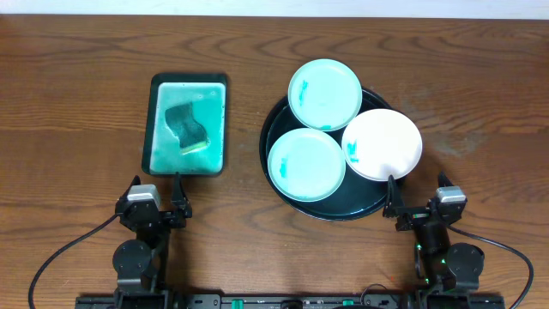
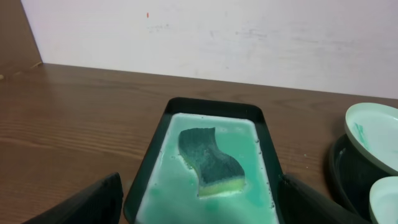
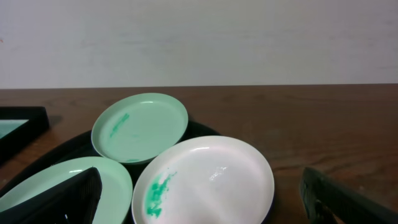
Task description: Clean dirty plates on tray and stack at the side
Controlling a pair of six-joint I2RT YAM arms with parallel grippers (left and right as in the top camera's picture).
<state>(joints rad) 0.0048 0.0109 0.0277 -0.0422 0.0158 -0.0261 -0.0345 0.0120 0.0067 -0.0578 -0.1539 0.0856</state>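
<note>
Three small round plates lie on the large round black tray [image 1: 279, 124]. The far plate [image 1: 324, 93] and the near-left plate [image 1: 306, 164] are pale green with small teal smears. The right plate [image 1: 383, 144] is white with a small teal smear at its left edge; it overhangs the tray rim. My left gripper [image 1: 177, 202] is open and empty near the front edge, just short of the rectangular tray. My right gripper [image 1: 393, 206] is open and empty just in front of the white plate [image 3: 205, 180]. The other plates show in the right wrist view [image 3: 140, 127].
A smaller rectangular black tray [image 1: 147, 129] holds teal liquid and a green-and-yellow sponge [image 1: 186, 129], also seen in the left wrist view [image 2: 211, 163]. Bare wood tabletop [image 1: 480, 112] lies right of the round tray and on the far left.
</note>
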